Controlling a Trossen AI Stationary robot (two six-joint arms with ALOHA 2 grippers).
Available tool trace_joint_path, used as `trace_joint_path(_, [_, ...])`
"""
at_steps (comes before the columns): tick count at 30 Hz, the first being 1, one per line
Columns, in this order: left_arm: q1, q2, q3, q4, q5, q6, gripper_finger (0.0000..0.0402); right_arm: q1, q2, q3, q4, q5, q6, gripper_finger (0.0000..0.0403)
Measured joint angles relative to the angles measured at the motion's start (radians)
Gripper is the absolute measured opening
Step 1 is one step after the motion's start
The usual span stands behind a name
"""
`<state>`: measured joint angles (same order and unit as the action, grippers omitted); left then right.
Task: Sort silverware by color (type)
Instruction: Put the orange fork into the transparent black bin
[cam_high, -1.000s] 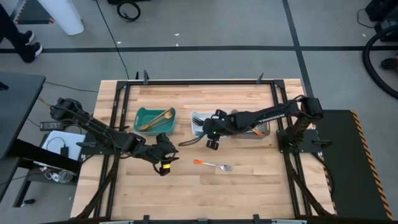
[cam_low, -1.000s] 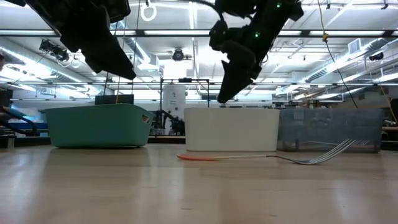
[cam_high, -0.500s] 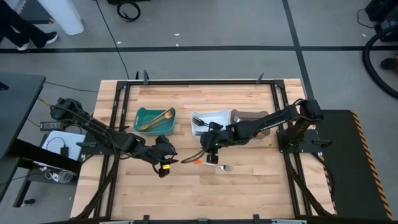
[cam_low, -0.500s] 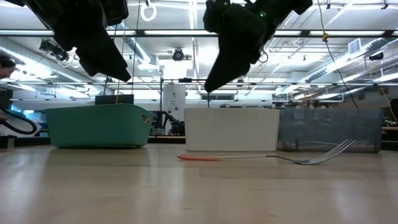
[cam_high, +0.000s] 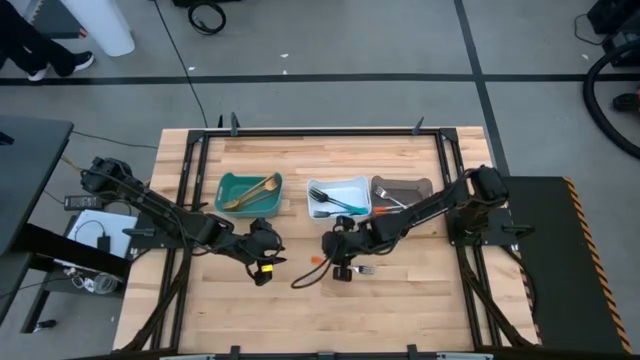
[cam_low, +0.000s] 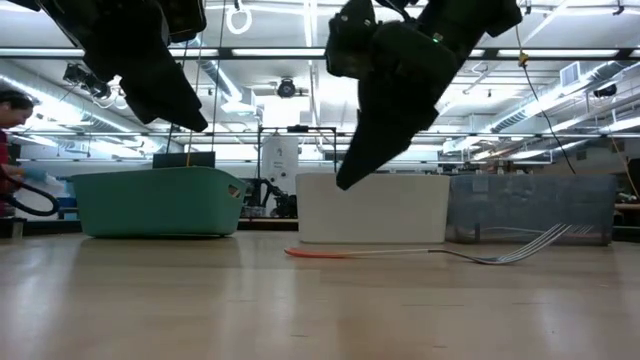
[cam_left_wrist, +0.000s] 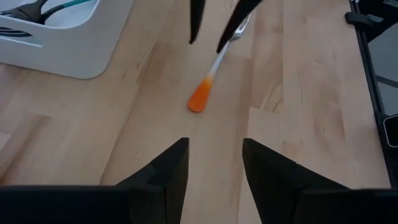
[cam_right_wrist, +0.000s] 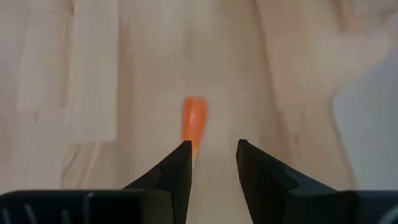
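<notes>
Right jaws parted over orange-handled fork, its head in view.

Probably a lab: ceiling striplights, taped floor.

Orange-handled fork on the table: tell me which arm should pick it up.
Right. The right gripper hangs open directly over the orange-handled fork, with the handle ahead of its left fingertip in the right wrist view. The left gripper, also open, waits off to the side.

The fork has an orange handle and a silvery head. The surface is pale wood with plank seams. The bins are teal, white and grey. Both hands, left and right, are black.
</notes>
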<state>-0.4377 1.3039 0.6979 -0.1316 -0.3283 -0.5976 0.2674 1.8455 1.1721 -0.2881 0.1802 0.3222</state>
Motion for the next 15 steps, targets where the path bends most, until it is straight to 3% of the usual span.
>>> trace_joint_path(15, [0.005, -0.002, 0.0, -0.024, 0.0, 0.007, 0.016, 0.086, 0.002, -0.11, 0.019, 0.043, 0.166, 0.0161])
